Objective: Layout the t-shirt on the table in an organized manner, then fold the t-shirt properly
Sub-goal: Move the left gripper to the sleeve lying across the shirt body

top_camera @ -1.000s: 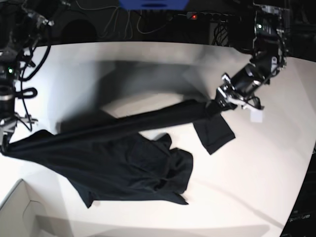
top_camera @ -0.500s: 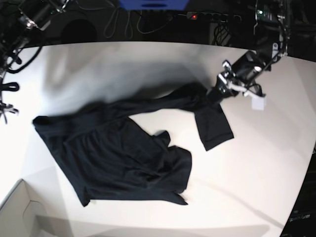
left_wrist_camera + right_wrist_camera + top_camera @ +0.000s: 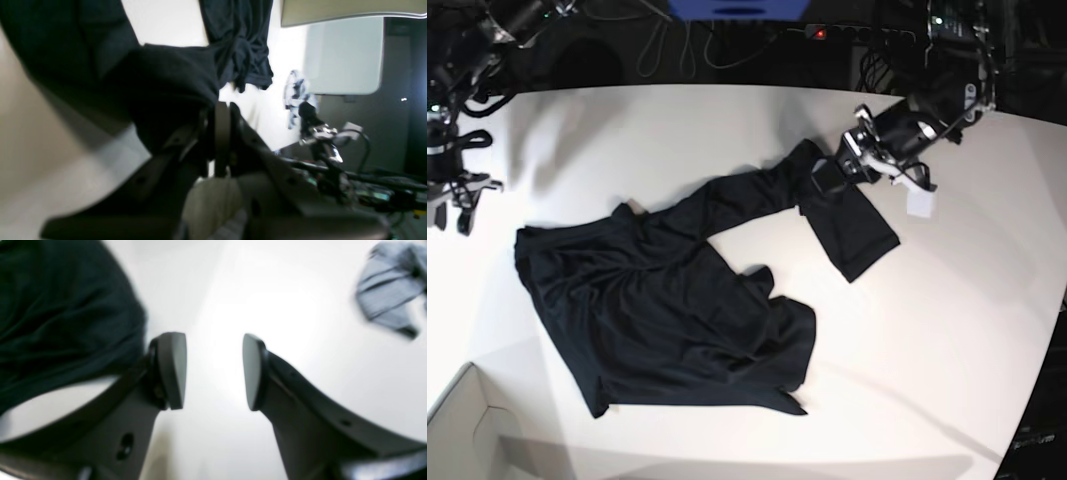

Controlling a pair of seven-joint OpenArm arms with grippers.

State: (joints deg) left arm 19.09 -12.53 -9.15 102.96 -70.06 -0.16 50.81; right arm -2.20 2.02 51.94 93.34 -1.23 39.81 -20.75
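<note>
One black t-shirt (image 3: 667, 310) lay rumpled across the white table (image 3: 727, 130), and we held just one corner of it.

Our left gripper (image 3: 832, 175) was clamped on a fold of the t-shirt near the table's far edge, a sleeve hanging below it. Our right gripper (image 3: 213, 371) had its fingers (image 3: 171, 370) parted with nothing between them, just beside the cloth. A pale cardboard box (image 3: 467, 430) showed at the near corner; we could not tell what it contained.

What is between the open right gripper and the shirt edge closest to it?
Nothing visible: only bare table separates the right gripper from the t-shirt, whose near edge lies beside it. The left gripper is clamped on the shirt's far end.
</note>
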